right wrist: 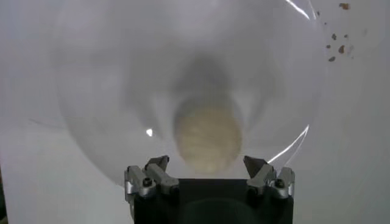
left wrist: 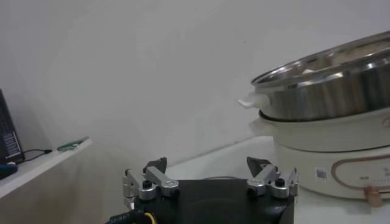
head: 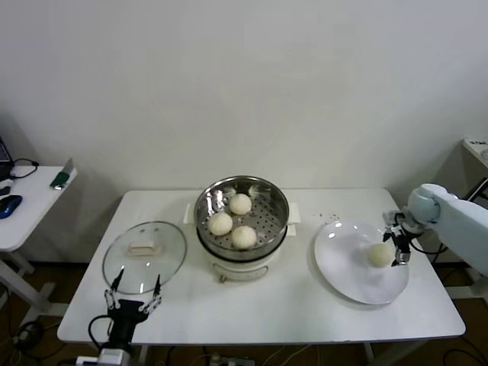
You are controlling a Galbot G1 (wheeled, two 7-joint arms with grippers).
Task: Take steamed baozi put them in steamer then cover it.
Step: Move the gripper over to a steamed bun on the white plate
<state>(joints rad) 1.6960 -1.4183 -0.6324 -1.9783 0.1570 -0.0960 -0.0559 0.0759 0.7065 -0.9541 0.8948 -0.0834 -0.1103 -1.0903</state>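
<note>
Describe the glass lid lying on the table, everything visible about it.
The glass lid is round and clear, with a thin metal rim and a cream-white bar handle at its centre. It lies flat on the white table, handle up, to the robot's left of the steamer and apart from it. The table shows through the glass. The left gripper sits open at the lid's near edge; its fingertips are well above the table and do not touch the rim. Nothing rests on the lid.

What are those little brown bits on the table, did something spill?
A few small brown specks lie scattered on the white table, just beyond the white plate that holds the last baozi. They look like crumbs, but I cannot tell what they are. Nothing else looks tipped, spilled or broken.
</note>
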